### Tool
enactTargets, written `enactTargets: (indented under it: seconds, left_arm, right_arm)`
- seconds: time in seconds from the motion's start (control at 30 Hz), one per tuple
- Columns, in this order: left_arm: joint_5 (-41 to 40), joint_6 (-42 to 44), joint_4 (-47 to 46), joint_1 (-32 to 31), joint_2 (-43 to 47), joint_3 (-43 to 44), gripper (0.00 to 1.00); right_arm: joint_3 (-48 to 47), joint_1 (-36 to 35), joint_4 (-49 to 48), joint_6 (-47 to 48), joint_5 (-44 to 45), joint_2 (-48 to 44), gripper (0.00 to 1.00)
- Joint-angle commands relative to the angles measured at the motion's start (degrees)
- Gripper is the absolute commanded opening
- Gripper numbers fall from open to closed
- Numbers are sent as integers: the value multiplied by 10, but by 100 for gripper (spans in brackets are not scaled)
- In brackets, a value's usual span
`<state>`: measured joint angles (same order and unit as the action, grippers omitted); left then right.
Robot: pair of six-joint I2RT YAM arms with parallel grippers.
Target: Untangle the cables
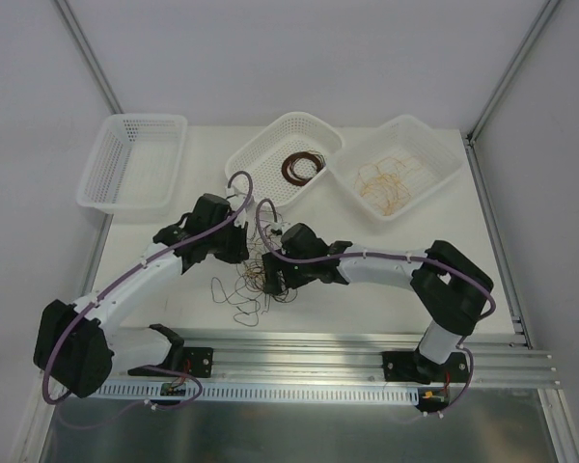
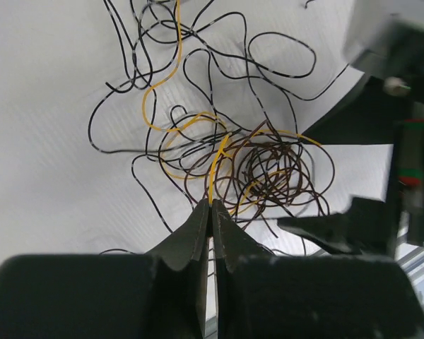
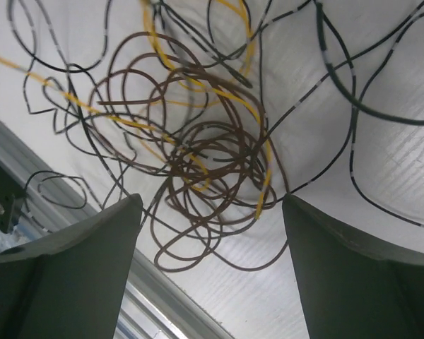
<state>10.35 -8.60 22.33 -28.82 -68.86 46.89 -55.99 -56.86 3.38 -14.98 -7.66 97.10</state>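
Item: cables (image 1: pixel 254 282), tangled on table (image 1: pixel 367 313) between arms | Left gripper (image 2: pixel 210 212): pinched shut on orange cable (image 2: pixel 213 176) | Right gripper (image 3: pixel 210 205): wide, empty, over brown coil (image 3: pixel 198 141) | Step: likely extracting orange cable | Next: slow lift, coil restrained.

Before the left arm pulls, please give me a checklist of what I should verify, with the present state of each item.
1. Left gripper shut on yellow cable: ok, the cable runs into the closed tips.
2. Only one cable pinched: cannot tell.
3. Yellow cable free of brown tangle: not ok, it threads through the loops.
4. Right gripper open over the tangle: ok.
5. Basket with orange cables unobstructed: ok.
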Motion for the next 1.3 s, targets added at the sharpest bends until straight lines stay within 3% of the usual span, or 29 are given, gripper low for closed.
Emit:
enactTargets:
  seconds: [0.0, 0.33, 0.6, 0.87, 1.03, 1.27]
  left_arm:
    - [12, -23, 8, -1, 46, 7, 0]
    - [-79, -21, 126, 31, 106, 116, 0]
    - [-245, -4, 236, 91, 112, 298, 0]
    - [-387, 54, 257, 119, 94, 516, 0]
    - [-473, 107, 256, 119, 73, 599, 0]
    - [-553, 172, 250, 124, 55, 643, 0]
  right_arm:
    - [-18, -1, -17, -13, 32, 20, 83]
    - [40, 17, 29, -2, 122, -24, 2]
    - [127, 77, 78, -2, 162, -130, 1]
    - [176, 156, 141, 4, 172, -235, 1]
    - [185, 226, 180, 5, 166, -283, 1]
    - [176, 317, 226, 7, 148, -321, 1]
